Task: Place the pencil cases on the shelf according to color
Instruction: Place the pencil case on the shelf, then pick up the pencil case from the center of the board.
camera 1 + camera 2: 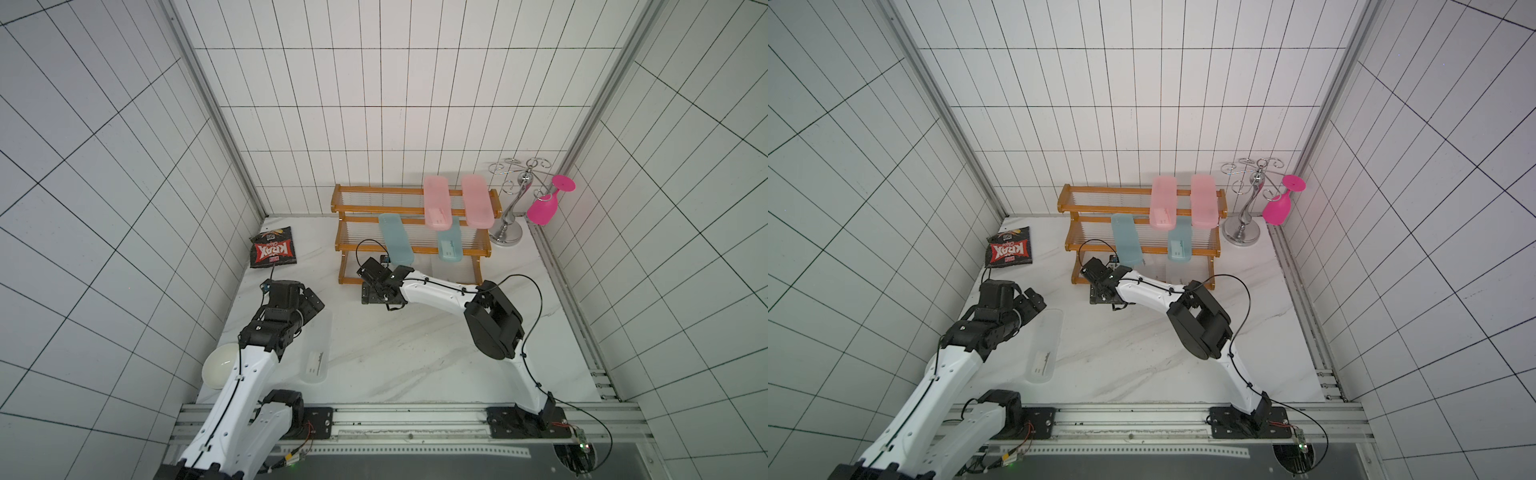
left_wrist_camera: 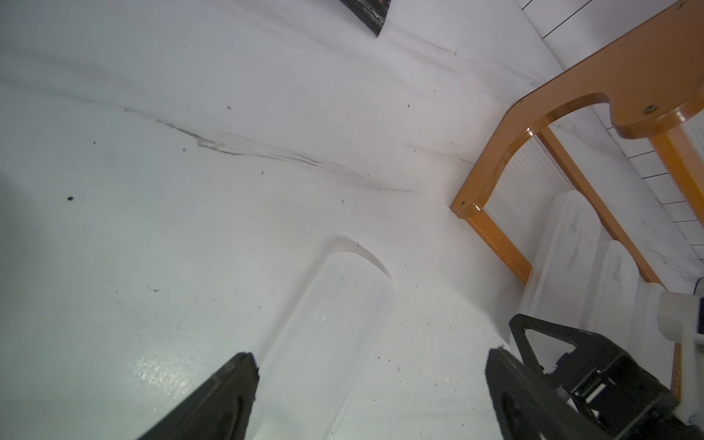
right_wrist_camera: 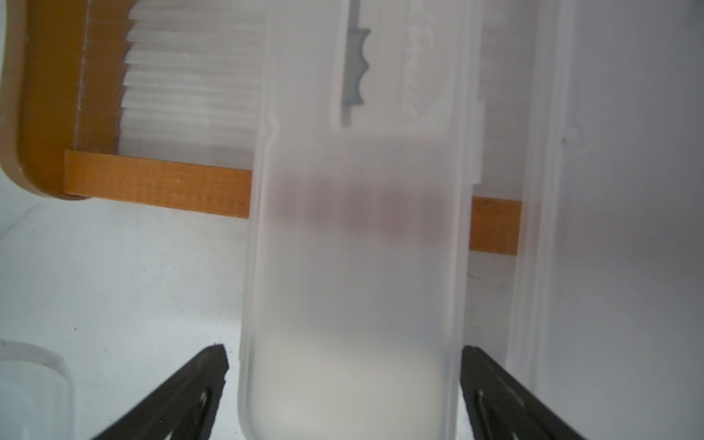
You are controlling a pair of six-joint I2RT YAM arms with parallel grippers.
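The shelf stands at the back, with two pink pencil cases on its top tier and two teal ones on the middle tier. My right gripper is open at the lowest tier. A frosted clear case lies across the front rail between its fingers, with a thin gap on each side. A second clear case lies beside it. My left gripper hangs open over another clear case flat on the table.
A black and red chip bag lies at the back left. A chrome stand with a magenta goblet hanging on it stands right of the shelf. A white dome sits by the left arm. Tiled walls close in three sides.
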